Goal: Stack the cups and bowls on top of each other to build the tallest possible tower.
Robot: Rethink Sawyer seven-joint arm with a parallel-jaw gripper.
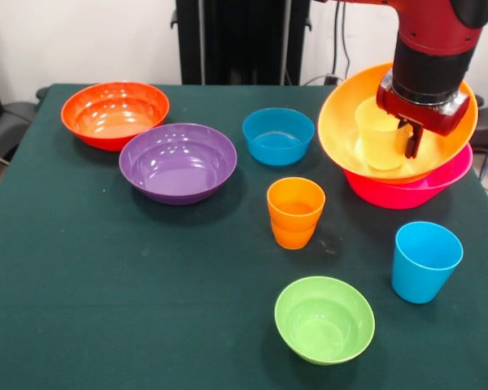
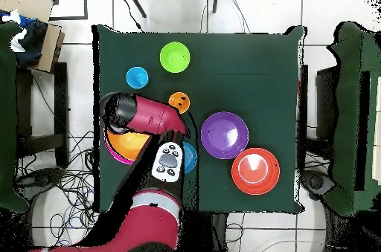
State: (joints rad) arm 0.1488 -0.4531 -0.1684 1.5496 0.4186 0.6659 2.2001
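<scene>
Front view, left to right. Red-orange bowl (image 1: 115, 114), purple bowl (image 1: 177, 162), blue bowl (image 1: 278, 136), orange cup (image 1: 295, 211), lime green bowl (image 1: 324, 318) and sky blue cup (image 1: 425, 261) stand singly on the green table (image 1: 106, 309), none yet stacked. At far right, the tower (image 1: 403, 150) so far: large orange bowl (image 1: 350, 106) nested in the hot pink bowl (image 1: 411, 191), tilted, with a yellow cup (image 1: 378, 134) inside. The gripper (image 1: 411, 140) hangs at the cup's rim; whether it pinches the rim cannot be told. Judged roughly one-third built.
</scene>
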